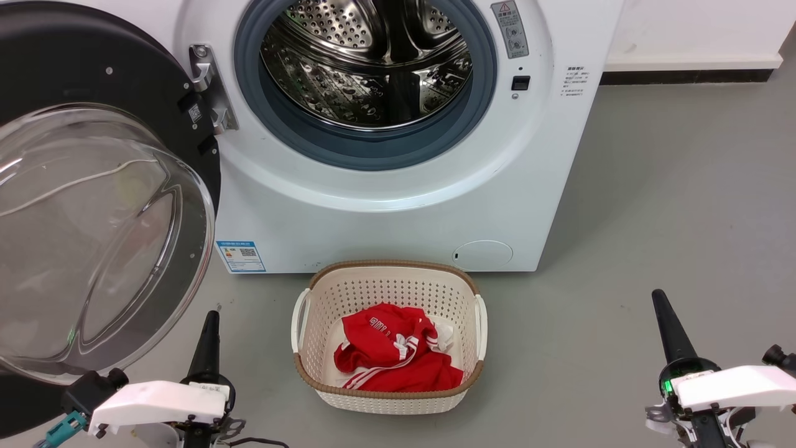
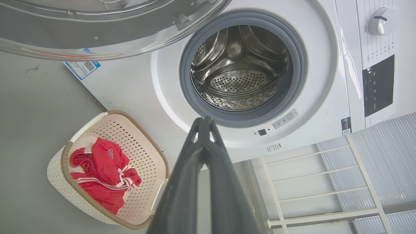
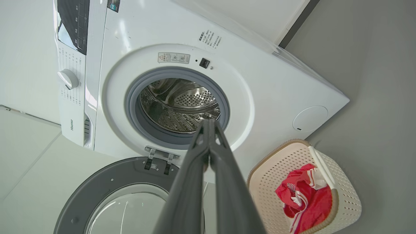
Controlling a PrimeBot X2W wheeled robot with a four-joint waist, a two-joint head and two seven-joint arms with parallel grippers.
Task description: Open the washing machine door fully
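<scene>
Two grippers sit lowest in the head view: the left gripper [image 1: 212, 318] at 7 o'clock and the right gripper [image 1: 658, 300] at 5 o'clock, each pinched to a point and holding nothing. Between them, at 6 o'clock, one cream laundry basket [image 1: 388, 266] holds one red garment [image 1: 395, 361] with white stripes. One washing machine [image 1: 373, 218] stands at 12 o'clock, steel drum [image 1: 373, 62] exposed. The washing machine door [image 1: 106, 205] hangs swung wide at 9 o'clock on its metal hinge [image 1: 208, 87].

Left wrist view — the two fingers [image 2: 182, 188] meet at their tips below the grey gasket [image 2: 243, 117]; door at 11 o'clock, basket at 8.

Right wrist view — fingertips likewise pressed together; door at 7 o'clock, basket at 4, one control knob [image 3: 69, 79] at 10.
</scene>
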